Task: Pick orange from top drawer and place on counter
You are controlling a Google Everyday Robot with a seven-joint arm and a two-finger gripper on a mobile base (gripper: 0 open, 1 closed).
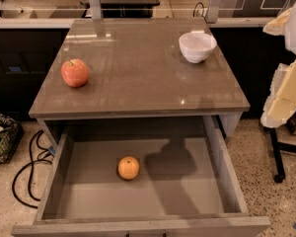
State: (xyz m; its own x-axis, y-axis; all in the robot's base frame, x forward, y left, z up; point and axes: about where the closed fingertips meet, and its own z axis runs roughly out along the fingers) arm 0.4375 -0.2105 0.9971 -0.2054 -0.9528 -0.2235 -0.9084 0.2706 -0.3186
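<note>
The orange (129,168) lies on the flat bottom of the top drawer (89,194), a little left of the middle and nearer the back than the front lip; it touches none of the drawer's walls. It is close to round, so it has no long axis to speak of; a faint darker spot sits near its top, turned upward and slightly toward the back, though it is too small to be sure it is the stem dimple. The top drawer is pulled out toward the camera, its long side running left to right, almost as wide as the cabinet; a dark shadow (170,164) falls on its floor just right of the orange.

Above it, the glossy table (138,83) carries a red apple (75,73) near its left edge, stem up, and a white bowl (197,46) upright near the back right corner; the two are well apart.

The end effector (286,95) hangs at the right edge of the view, beside the table's front right corner and outside the cabinet, well apart from the orange; it is fully open. Black cables (27,174) trail on the floor left of the drawer.
</note>
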